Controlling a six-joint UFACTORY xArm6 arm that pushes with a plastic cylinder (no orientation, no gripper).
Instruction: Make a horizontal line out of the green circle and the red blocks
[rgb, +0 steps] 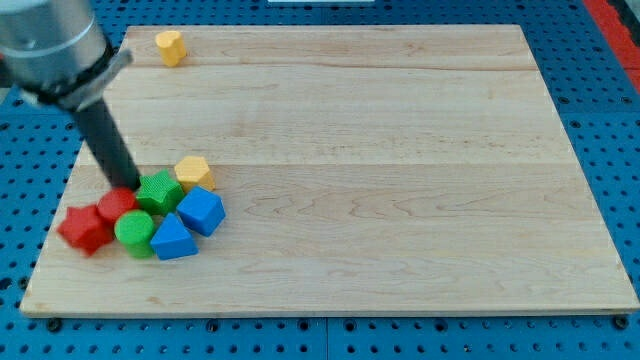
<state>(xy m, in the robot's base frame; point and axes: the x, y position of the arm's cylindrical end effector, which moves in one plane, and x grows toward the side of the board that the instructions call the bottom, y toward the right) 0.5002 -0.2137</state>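
Observation:
The blocks cluster at the view's lower left of the wooden board (350, 150). A red star block (84, 228) lies furthest left. A red round block (116, 204) sits just right of it. A green circle (134, 232) lies below the red round block. A green star block (159, 191) sits right of the red round block. My tip (127, 185) is at the top edge of the red round block, between it and the green star, touching or nearly touching both.
A blue triangle (173, 239) and a blue block (202, 211) lie right of the green circle. A yellow block (193, 171) sits above the green star. A yellow heart-like block (170, 46) is at the top left edge.

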